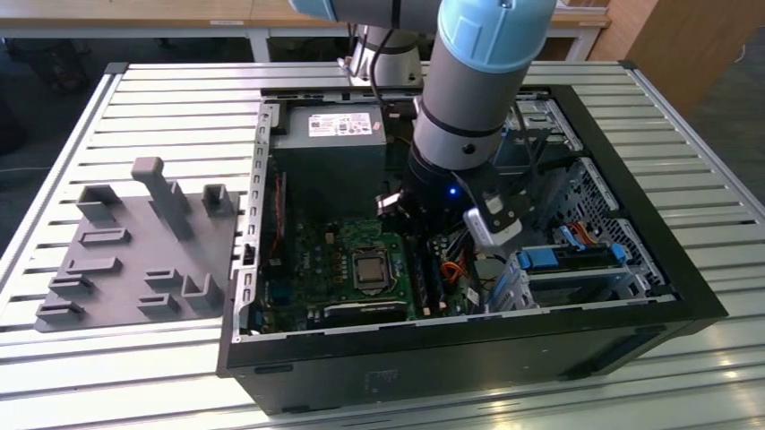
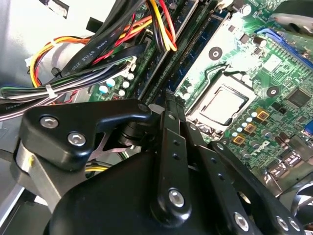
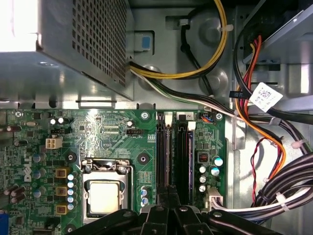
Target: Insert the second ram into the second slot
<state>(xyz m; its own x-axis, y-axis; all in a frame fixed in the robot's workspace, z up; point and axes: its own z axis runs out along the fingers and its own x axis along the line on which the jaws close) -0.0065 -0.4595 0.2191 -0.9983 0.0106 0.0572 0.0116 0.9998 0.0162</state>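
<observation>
Your second ram (image 3: 182, 161) is showing as thin dark stick, sitting seated in second slot (image 3: 189, 161), directly ahead of claw (image 3: 168, 196). Claw fingers are pressing together, clenched, gripping nothing. Cable bundle (image 3: 288, 181) is crowding one side of claw; processor socket (image 3: 105, 193) is lying on other.

You have a matt black metal computer case (image 1: 478, 349) on a desk (image 1: 156, 98) of ribbed, bare pale metal slats, beside a matt grey plastic fixture tray (image 1: 132, 260). Inside, your glossy green motherboard (image 3: 112, 142) carries a brushed-metal processor lid (image 3: 104, 196). The gripper (image 2: 168, 105) looks like smooth black plastic with shiny steel screws.
</observation>
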